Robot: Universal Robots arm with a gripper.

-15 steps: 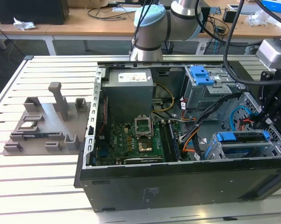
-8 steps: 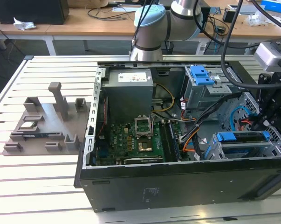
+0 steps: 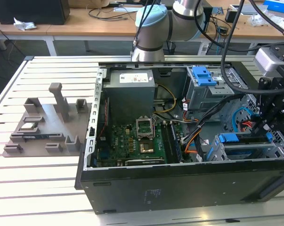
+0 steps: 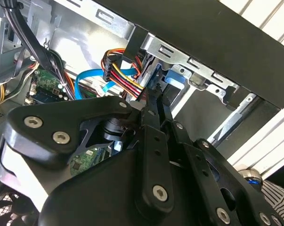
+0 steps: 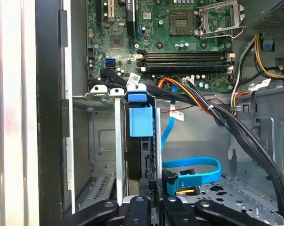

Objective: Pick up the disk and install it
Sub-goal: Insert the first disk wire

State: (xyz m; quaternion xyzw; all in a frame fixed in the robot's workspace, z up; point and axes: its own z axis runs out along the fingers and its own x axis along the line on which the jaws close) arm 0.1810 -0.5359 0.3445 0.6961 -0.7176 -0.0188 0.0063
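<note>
The gripper (image 3: pixel 266 123) is down inside the open computer case (image 3: pixel 179 183), at the exterior view's right. In the second wrist view its two thin black fingers (image 4: pixel 157 113) sit very close together, almost closed, most likely with something thin between them. Their tips are right by the blue end of the disk (image 5: pixel 141 121). The disk stands on its edge in a metal bay (image 5: pixel 104 136) near the case wall, just in front of the gripper. A blue cable (image 5: pixel 193 172) loops beside it. The green board (image 3: pixel 132 141) lies flat in the middle of the case. The case rests on a white slatted table (image 3: pixel 33 188). A grey holder (image 3: pixel 47 125) sits on the table, beside the case. Behind are wooden desks (image 3: pixel 85 23) with wires.
</note>
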